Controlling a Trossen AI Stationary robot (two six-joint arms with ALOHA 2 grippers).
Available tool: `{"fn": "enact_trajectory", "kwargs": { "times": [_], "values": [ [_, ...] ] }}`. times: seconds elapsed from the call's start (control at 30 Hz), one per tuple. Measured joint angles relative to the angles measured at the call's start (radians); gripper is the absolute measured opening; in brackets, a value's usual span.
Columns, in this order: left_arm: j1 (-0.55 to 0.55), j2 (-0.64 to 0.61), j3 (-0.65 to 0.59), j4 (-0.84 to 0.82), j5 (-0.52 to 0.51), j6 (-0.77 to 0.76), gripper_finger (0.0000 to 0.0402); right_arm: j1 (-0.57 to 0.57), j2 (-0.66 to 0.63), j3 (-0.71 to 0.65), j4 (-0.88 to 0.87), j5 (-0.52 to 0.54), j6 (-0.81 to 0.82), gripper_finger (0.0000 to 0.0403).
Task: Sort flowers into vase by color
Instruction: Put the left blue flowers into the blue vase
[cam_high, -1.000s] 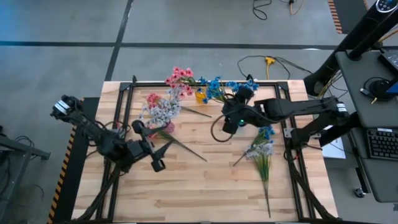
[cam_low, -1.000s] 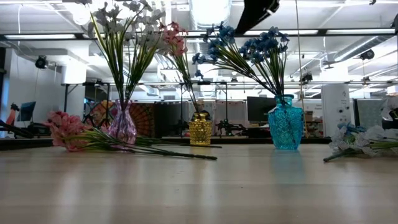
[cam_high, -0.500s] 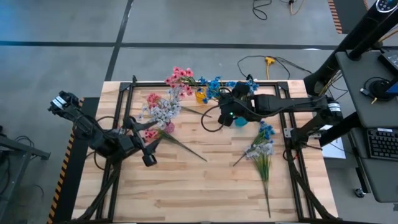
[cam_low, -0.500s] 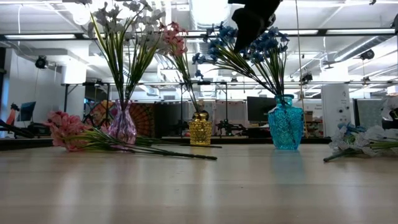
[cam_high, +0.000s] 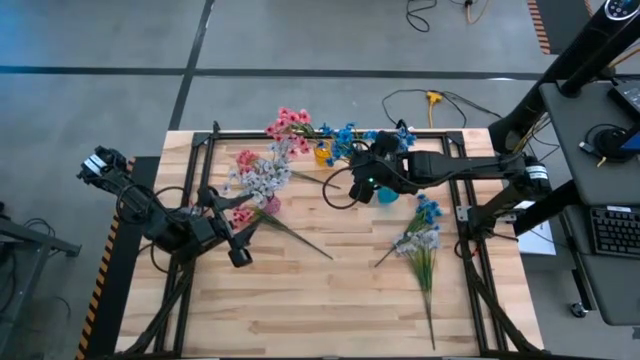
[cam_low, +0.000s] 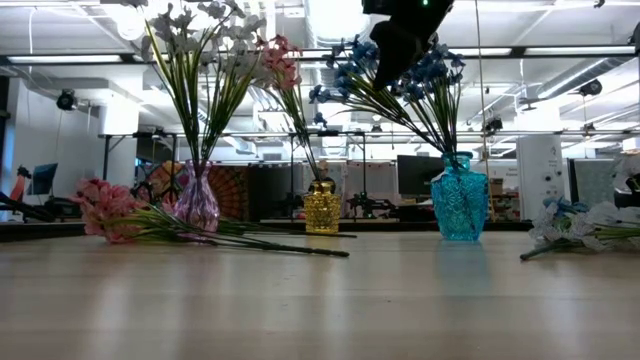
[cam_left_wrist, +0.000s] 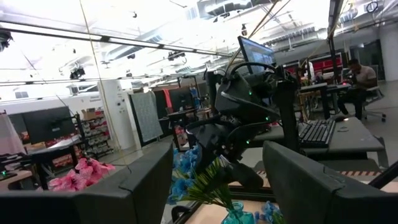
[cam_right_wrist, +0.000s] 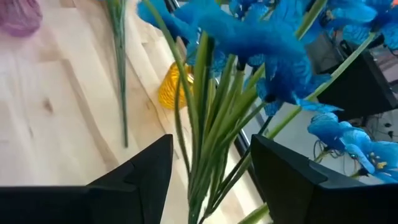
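Note:
Blue flowers (cam_high: 347, 138) stand in a blue glass vase (cam_low: 459, 208). My right gripper (cam_high: 366, 184) hangs open over them; in the right wrist view (cam_right_wrist: 211, 152) their green stems (cam_right_wrist: 205, 124) run between its two fingers, apart from both. White-lavender flowers (cam_low: 200, 45) stand in a purple vase (cam_low: 197, 203), and pink ones (cam_high: 290, 122) in a gold vase (cam_low: 321, 208). A pink sprig (cam_low: 108, 211) lies on the table by its blossoms and stem. My left gripper (cam_high: 240, 252) is open, raised near the table's left side, close to that sprig.
A loose heap of white-lavender and blue sprigs (cam_high: 422, 240) lies on the right half of the table, its stems pointing to the near edge. Bare wood (cam_high: 320, 300) fills the near middle. A black frame rail (cam_high: 330, 134) borders the far edge behind the vases.
My right gripper has moved toward the far edge and a little left, coming down among the blue blossoms above the blue vase. My left gripper has drawn back slightly toward the table's left and far side. The flowers have stayed where they were.

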Motion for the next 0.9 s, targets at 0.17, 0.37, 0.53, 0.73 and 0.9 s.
{"fn": "enact_trajectory", "kwargs": {
  "times": [0.17,0.37,0.53,0.73,0.9],
  "values": [
    [0.000,0.000,0.000,0.000,0.000,0.000,0.0231,-0.009,0.000,-0.022,0.031,0.000,-0.015,0.0182],
    [0.000,0.000,0.000,0.000,0.000,0.000,0.0231,-0.013,-0.001,-0.025,0.036,0.000,-0.035,0.0129],
    [0.000,0.000,0.000,0.000,0.000,0.001,0.0231,-0.013,-0.002,-0.025,0.050,0.000,-0.043,0.0083],
    [0.000,0.000,0.000,0.000,0.000,0.001,0.0231,-0.013,-0.003,-0.025,0.055,0.000,-0.048,0.0048],
    [0.000,0.001,0.000,-0.001,0.000,0.001,0.0231,-0.013,-0.006,-0.025,0.054,0.000,-0.048,0.0034]
  ]
}}
